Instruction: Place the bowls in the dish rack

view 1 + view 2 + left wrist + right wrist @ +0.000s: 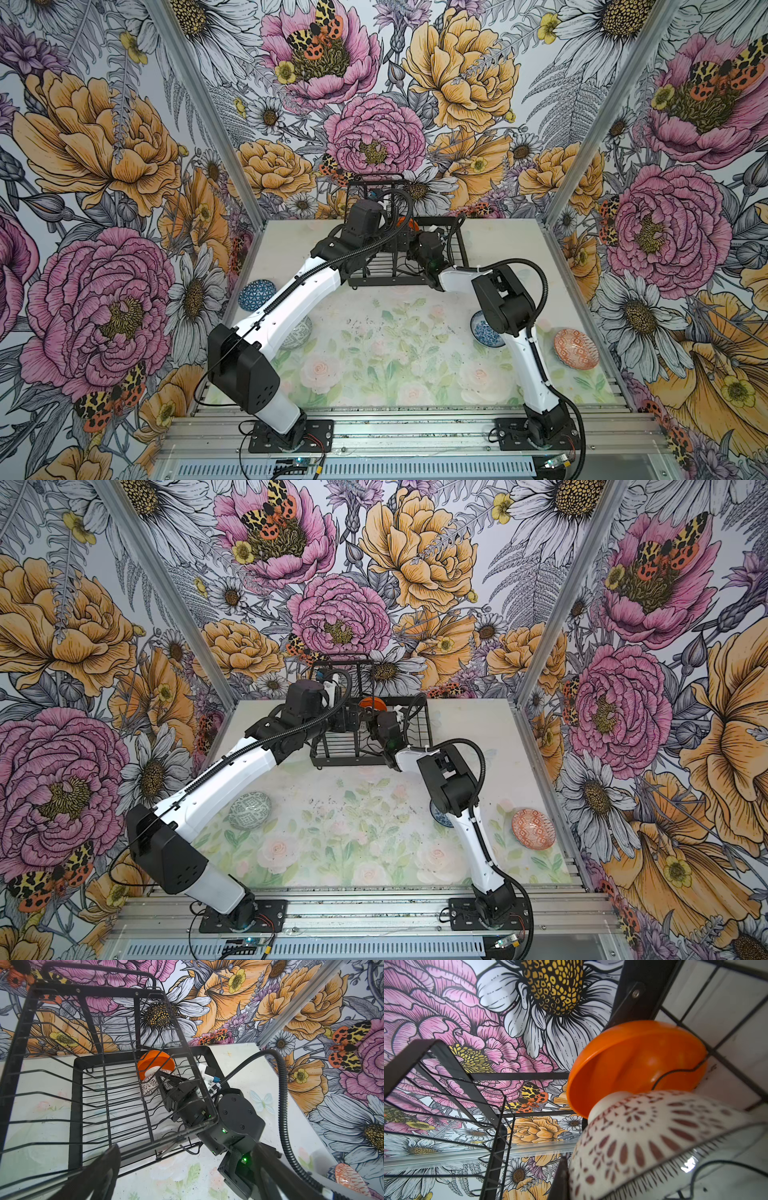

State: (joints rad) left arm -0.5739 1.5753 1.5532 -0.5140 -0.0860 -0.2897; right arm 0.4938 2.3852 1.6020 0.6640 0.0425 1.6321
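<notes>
The black wire dish rack (374, 276) (76, 1105) stands at the back of the table. An orange bowl (372, 702) (633, 1059) stands on edge at the middle of its back edge. Leaning on it is a white bowl with dark red marks (149, 1086) (654, 1136), and my right gripper (164, 1080) is shut on its rim inside the rack. My left gripper (187, 1157) hangs open and empty by the rack's near edge, beside the raised tier. A blue geometric bowl (257, 293), a grey-green bowl (249, 810), a blue-white floral bowl (484, 330) and a red-orange patterned bowl (575, 348) lie on the table.
The left arm partly covers the grey-green bowl and the right arm partly covers the floral bowl. The rack's raised wire tier (93, 1022) stands over its left half. Flowered walls close in the table on three sides.
</notes>
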